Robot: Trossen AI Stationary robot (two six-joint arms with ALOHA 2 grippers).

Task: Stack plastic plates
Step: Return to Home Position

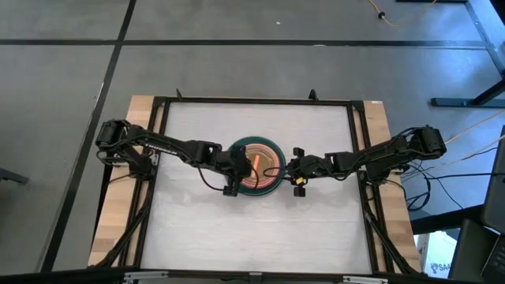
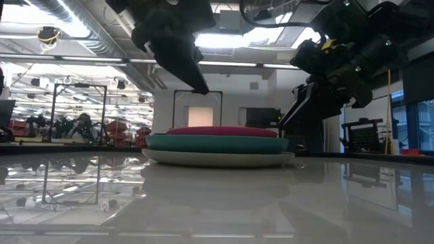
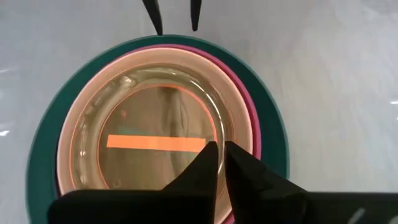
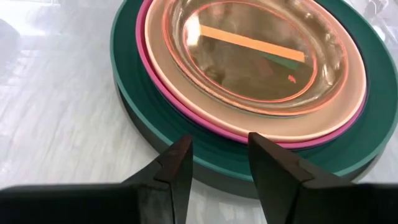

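One stack of plastic plates (image 1: pixel 256 164) sits mid-table. A grey plate (image 2: pixel 217 158) rests on the table, with a teal-green plate (image 4: pixel 367 93) above it, then magenta (image 4: pixel 144 56), then peach (image 4: pixel 339 106). A translucent orange plate (image 3: pixel 149 124) lies on top. My left gripper (image 3: pixel 219 155) hovers over the stack's left part, shut, and its tip (image 2: pixel 201 88) is clear above the plates. My right gripper (image 4: pixel 217 155) is low at the stack's right edge. It is open, pointing at the teal rim without touching it. The other plates are not in view.
The white tabletop (image 1: pixel 197 229) lies bare on every side of the stack. A black frame (image 1: pixel 252 101) runs around it, and wooden strips (image 1: pixel 138 118) edge the left and right sides. Cables hang off beyond the table's right edge.
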